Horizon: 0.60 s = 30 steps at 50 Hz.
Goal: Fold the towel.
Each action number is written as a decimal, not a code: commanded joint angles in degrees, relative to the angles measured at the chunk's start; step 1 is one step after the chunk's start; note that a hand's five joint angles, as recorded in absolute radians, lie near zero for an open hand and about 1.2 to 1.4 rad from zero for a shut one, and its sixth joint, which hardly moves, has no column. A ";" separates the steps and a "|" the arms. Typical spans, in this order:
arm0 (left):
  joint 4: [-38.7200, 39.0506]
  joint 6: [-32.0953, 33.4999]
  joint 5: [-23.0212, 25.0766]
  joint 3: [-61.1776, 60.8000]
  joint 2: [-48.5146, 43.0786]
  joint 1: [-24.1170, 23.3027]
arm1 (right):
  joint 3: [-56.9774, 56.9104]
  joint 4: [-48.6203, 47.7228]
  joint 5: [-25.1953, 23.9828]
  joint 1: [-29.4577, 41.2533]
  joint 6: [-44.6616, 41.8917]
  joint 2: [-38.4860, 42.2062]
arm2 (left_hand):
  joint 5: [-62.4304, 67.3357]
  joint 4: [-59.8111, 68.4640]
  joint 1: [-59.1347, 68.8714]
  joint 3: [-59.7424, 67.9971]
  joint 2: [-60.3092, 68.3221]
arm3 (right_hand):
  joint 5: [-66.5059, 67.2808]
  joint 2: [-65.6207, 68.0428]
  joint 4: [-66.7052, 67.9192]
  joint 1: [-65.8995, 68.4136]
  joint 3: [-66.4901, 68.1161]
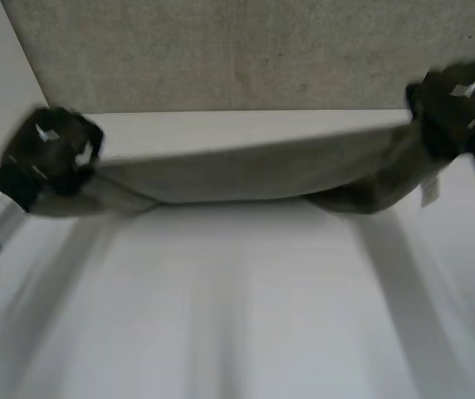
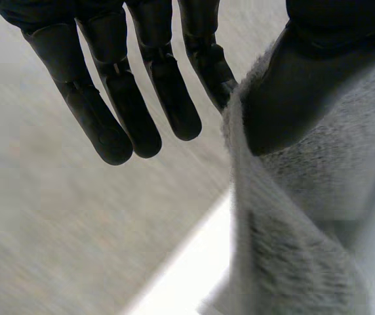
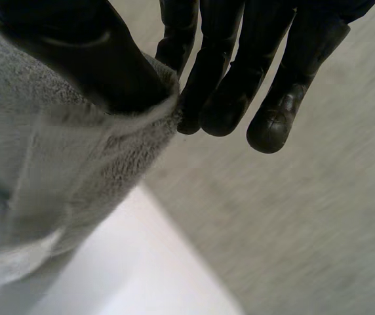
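We hold the towel point(image 1: 246, 170) stretched over the worktop point(image 1: 237, 316), fingers of left hand point(image 1: 51, 150) and right hand point(image 1: 457, 104) pinching its opposite ends.

Grey towel point(image 1: 246, 170) stretched taut above white table, ends bunched.

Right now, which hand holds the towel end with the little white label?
The right hand: a white label hangs from the towel just below it. The left hand pinches plain cloth at its end.
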 commanded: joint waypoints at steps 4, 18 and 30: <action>-9.30 -11.37 5.30 3.71 12.38 2.30 | -16.12 27.89 -3.49 -3.93 -2.76 0.03 | 1.75 2.09 2.28 1.00 2.14 | 2.35 3.00 2.56 3.51 2.62; -17.57 1.11 -1.91 16.10 -16.01 -2.35 | -20.27 31.01 2.83 1.16 -17.97 19.75 | 1.75 2.09 2.28 1.00 2.14 | 2.35 3.00 2.56 3.51 2.62; -24.60 6.73 -12.01 49.59 -34.21 -11.85 | -36.00 6.05 5.73 6.88 -20.70 31.97 | 1.75 2.09 2.28 1.00 2.14 | 2.35 3.00 2.56 3.51 2.62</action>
